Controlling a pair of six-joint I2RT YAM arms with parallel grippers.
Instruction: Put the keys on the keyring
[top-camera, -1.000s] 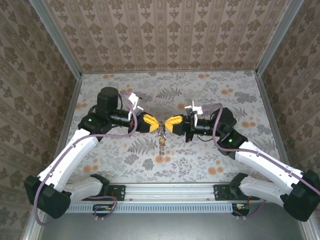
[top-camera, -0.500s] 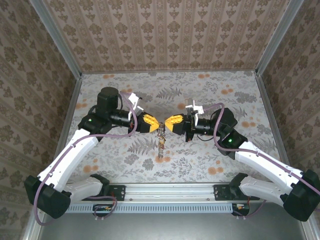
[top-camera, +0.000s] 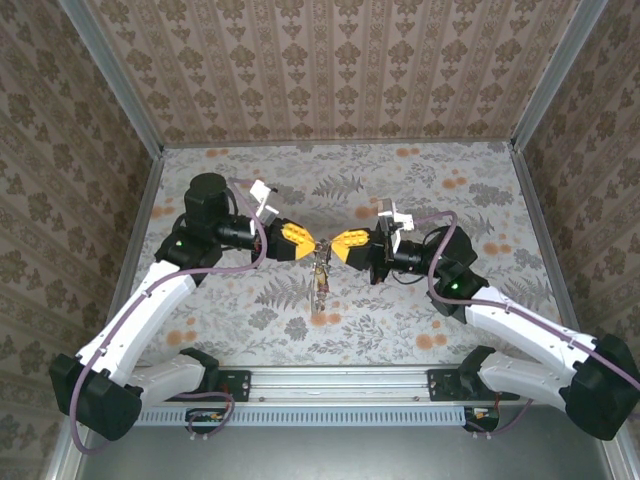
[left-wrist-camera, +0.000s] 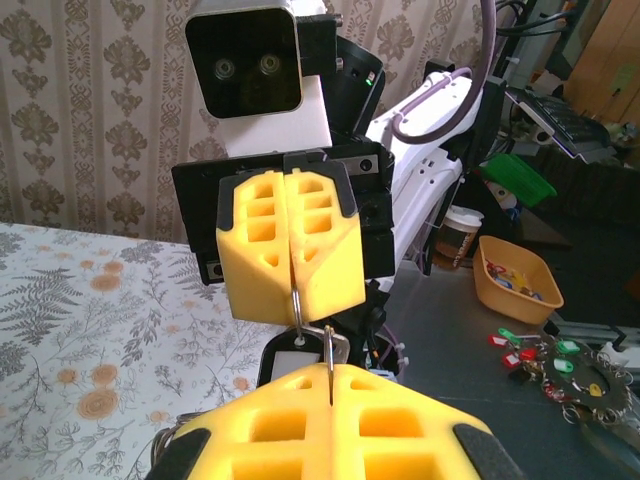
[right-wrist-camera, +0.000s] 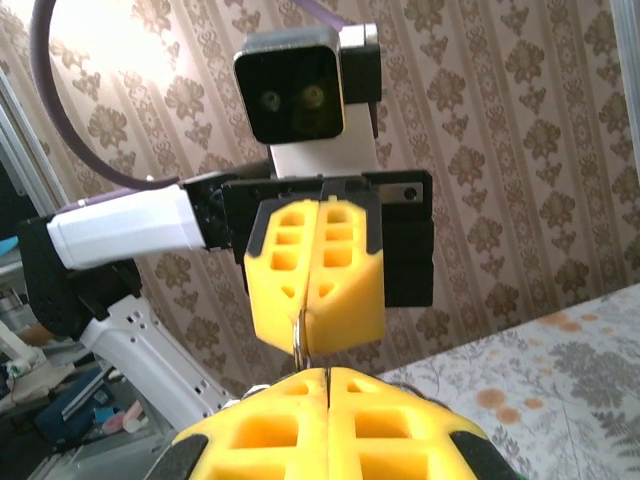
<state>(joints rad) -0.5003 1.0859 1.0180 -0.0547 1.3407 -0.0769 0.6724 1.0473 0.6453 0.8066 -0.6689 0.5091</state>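
Over the table's middle my left gripper (top-camera: 312, 244) and right gripper (top-camera: 336, 247) meet tip to tip, both shut. In the left wrist view my left gripper (left-wrist-camera: 330, 378) pinches a thin grey metal key (left-wrist-camera: 331, 350) edge-on. The right gripper (left-wrist-camera: 291, 292) opposite pinches the thin wire of the keyring (left-wrist-camera: 297, 306), which carries a black tag (left-wrist-camera: 288, 358). From the right wrist, my right gripper (right-wrist-camera: 328, 374) faces the left gripper (right-wrist-camera: 306, 328), with a wire loop (right-wrist-camera: 302, 338) between them. A bunch of keys (top-camera: 321, 279) hangs below the tips.
The floral table (top-camera: 420, 310) is walled on three sides by patterned panels. Beyond the cell, the left wrist view shows an orange bin (left-wrist-camera: 515, 282) with coloured tags, another bunch of tagged keys (left-wrist-camera: 560, 365) and a paper cup (left-wrist-camera: 461, 226).
Both wrists have turned slightly and the meeting point has crept up a little. The tips stay together and the hanging bunch has swung slightly left.
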